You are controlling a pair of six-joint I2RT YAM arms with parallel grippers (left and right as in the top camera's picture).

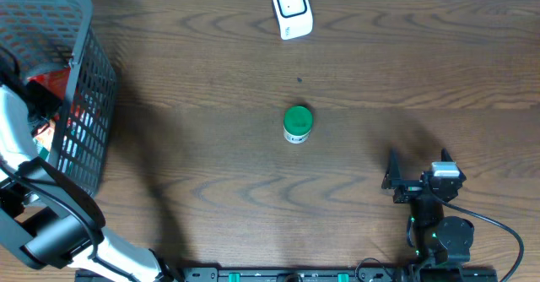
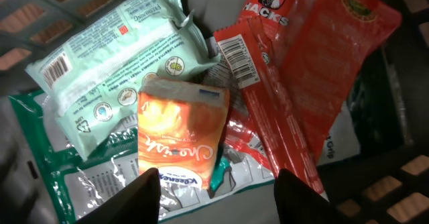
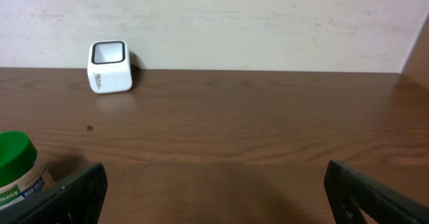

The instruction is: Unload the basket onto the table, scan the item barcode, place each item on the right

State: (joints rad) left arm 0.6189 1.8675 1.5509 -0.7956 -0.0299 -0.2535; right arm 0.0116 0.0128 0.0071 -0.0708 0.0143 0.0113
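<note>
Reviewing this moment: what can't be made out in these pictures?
Basket contents: overhead, mostly hidden by mesh wall and left arm.
Left pincer: left wrist, only fingertips, cut by bottom edge.
Green-lidded jar: barcode unseen; overhead shows lid, right wrist crops it at left edge.
Scanner: overhead, window detail too small.

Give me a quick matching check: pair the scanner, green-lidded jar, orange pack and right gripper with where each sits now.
1 scanner
2 green-lidded jar
3 orange pack
4 right gripper

A in the basket
B middle of the table
C table's far edge
D near edge, jaws open

Pairs: 1-C; 2-B; 3-A; 4-D
</note>
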